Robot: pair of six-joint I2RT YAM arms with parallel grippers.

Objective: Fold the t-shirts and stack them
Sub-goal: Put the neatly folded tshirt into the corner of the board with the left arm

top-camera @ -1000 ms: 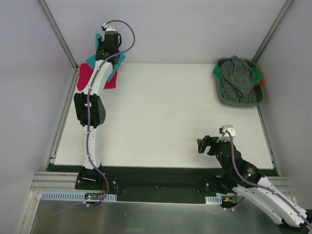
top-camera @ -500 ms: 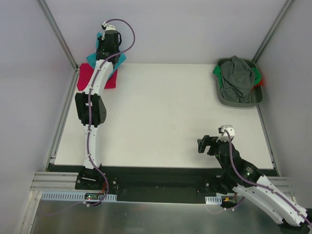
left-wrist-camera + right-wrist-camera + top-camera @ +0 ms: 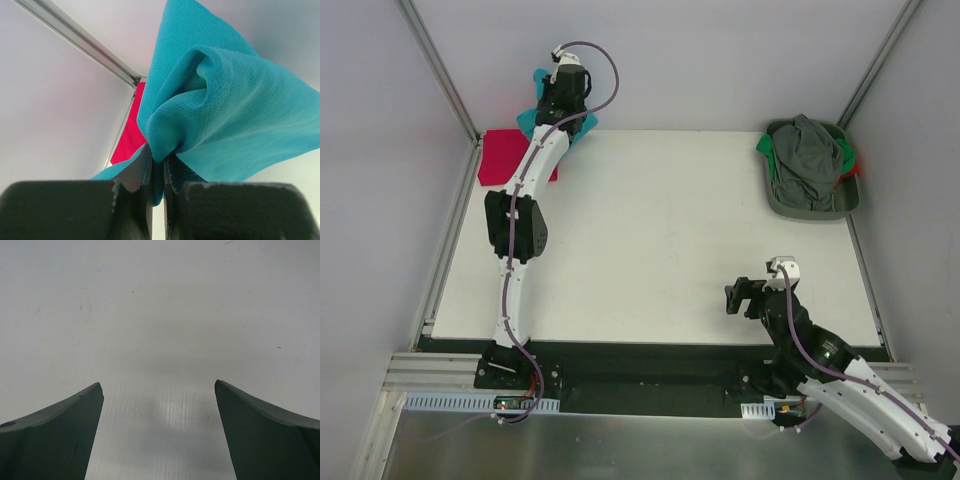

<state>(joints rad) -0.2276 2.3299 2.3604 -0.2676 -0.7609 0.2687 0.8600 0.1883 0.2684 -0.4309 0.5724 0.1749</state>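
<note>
My left gripper (image 3: pixel 563 103) is stretched to the far left corner and is shut on the teal t-shirt (image 3: pixel 532 118), held up off the table. In the left wrist view the teal cloth (image 3: pixel 220 110) is bunched and pinched between my closed jaws at the left gripper (image 3: pixel 157 165). The red t-shirt (image 3: pixel 502 157) lies folded flat on the table below and left of it, and shows in the left wrist view (image 3: pixel 131 135). My right gripper (image 3: pixel 740 298) is open and empty above bare table near the front right, as the right wrist view shows (image 3: pixel 159 390).
A grey-green bin (image 3: pixel 780 205) at the back right holds a heap of more clothes (image 3: pixel 807 155), grey, green and red. Metal frame posts (image 3: pixel 438 65) and white walls close in the far corners. The white table (image 3: pixel 660 240) lies between the arms.
My left gripper has moved right with the teal shirt, uncovering more of the red shirt. The right arm has stayed still.
</note>
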